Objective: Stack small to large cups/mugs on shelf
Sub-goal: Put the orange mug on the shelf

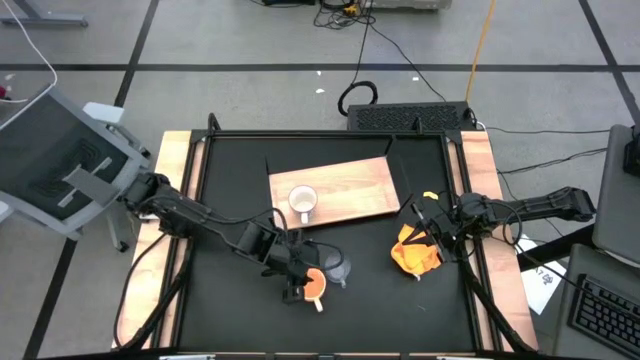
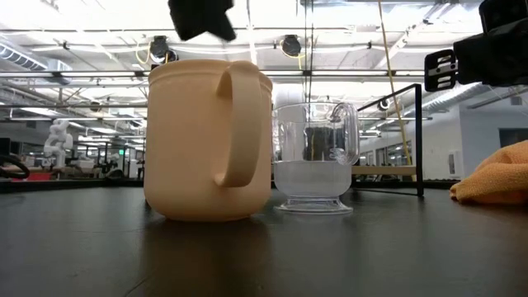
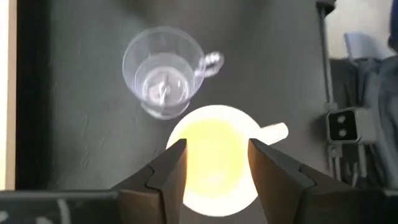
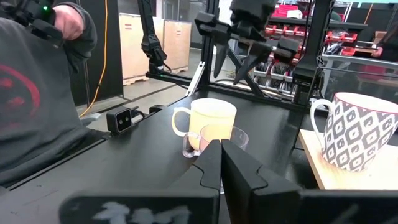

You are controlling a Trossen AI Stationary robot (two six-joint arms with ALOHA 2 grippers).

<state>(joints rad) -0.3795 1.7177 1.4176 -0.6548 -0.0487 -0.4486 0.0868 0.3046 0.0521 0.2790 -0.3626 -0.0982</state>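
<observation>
— High view first: what stands on the desk (image 1: 230, 290)?

— A flat wooden shelf (image 1: 350, 185) with visible grain, and on it a white mug (image 1: 303, 203). In the right wrist view this mug carries a grey diamond pattern. I can read no writing anywhere.

— And the other cups?

— The yellow-orange mug (image 1: 314, 285), smooth and matte, stands on the black desk, just beside the clear glass cup (image 1: 335, 268), which has a small foot and a curled handle.

— The arms?

— The left pincer (image 3: 216, 168) hangs straight above the yellow-orange mug, fingers spread, not touching it. The right pincer (image 4: 221, 163) has its fingers pressed together, beside a crumpled orange cloth (image 1: 415, 255).
</observation>
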